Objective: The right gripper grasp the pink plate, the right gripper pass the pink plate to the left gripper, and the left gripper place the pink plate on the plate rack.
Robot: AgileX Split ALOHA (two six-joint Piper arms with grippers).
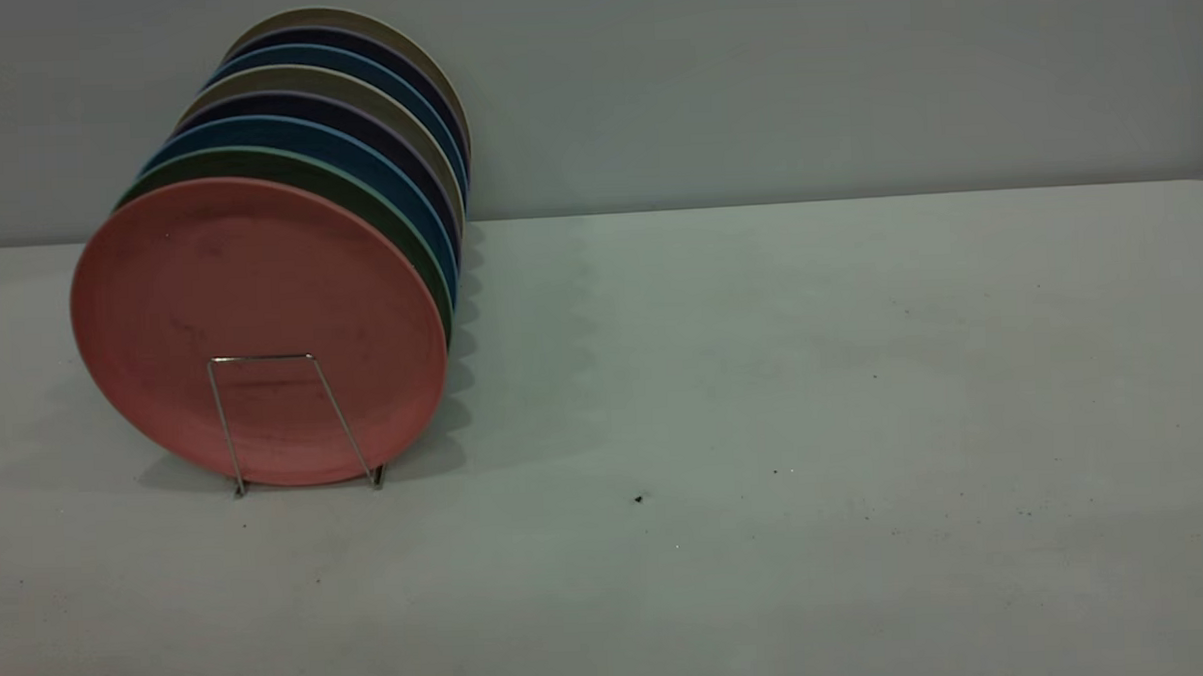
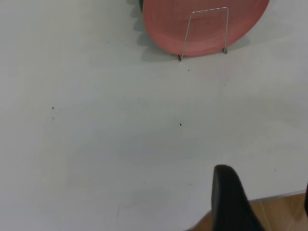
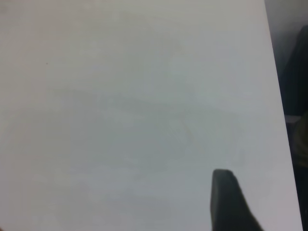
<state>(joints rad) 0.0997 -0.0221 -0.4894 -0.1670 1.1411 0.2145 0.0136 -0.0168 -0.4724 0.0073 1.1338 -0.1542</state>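
The pink plate (image 1: pixel 256 330) stands upright in the front slot of the plate rack (image 1: pixel 262 357), at the table's left, leaning on a green plate behind it. Neither gripper appears in the exterior view. In the left wrist view the pink plate (image 2: pixel 202 24) and the plate rack's wire loop (image 2: pixel 210 9) lie far off, and the left gripper (image 2: pixel 262 183) hangs open and empty over the table's near edge. The right gripper (image 3: pixel 264 185) is over bare table by an edge; one finger (image 3: pixel 228 202) shows with a wide gap beside it, holding nothing.
Behind the pink plate the rack holds several more plates: green (image 1: pixel 356 191), blue (image 1: pixel 375 156), dark purple and beige. The white table (image 1: pixel 813 391) stretches to the right of the rack. Wooden floor (image 2: pixel 284 211) shows past the table edge.
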